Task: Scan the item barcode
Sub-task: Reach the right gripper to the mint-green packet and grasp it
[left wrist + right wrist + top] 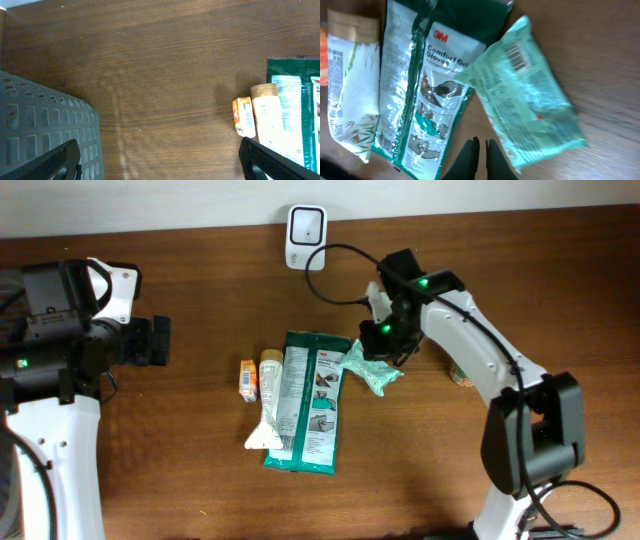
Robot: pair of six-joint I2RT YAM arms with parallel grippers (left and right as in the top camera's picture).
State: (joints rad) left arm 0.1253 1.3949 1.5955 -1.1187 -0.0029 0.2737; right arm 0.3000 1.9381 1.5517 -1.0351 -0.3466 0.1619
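A light teal packet (pixel 374 370) lies tilted on the wooden table, one corner over the green glove pack (pixel 308 402). Its barcode (pixel 516 54) faces up in the right wrist view, on the packet (pixel 525 100). My right gripper (pixel 481 143) hovers just beside the packet's near edge, shut with nothing between its fingers; in the overhead view the right gripper (pixel 384 338) is above the packet. The white scanner (pixel 306 225) stands at the table's back edge. My left gripper (pixel 157 152) is wide open over bare wood at the far left (pixel 158 340).
A cream tube (pixel 268 395) and a small orange box (pixel 248 380) lie left of the glove pack (pixel 430 85). A grey perforated basket (pixel 45 130) sits under the left gripper's left finger. A small round object (pixel 461 376) is partly hidden behind the right arm.
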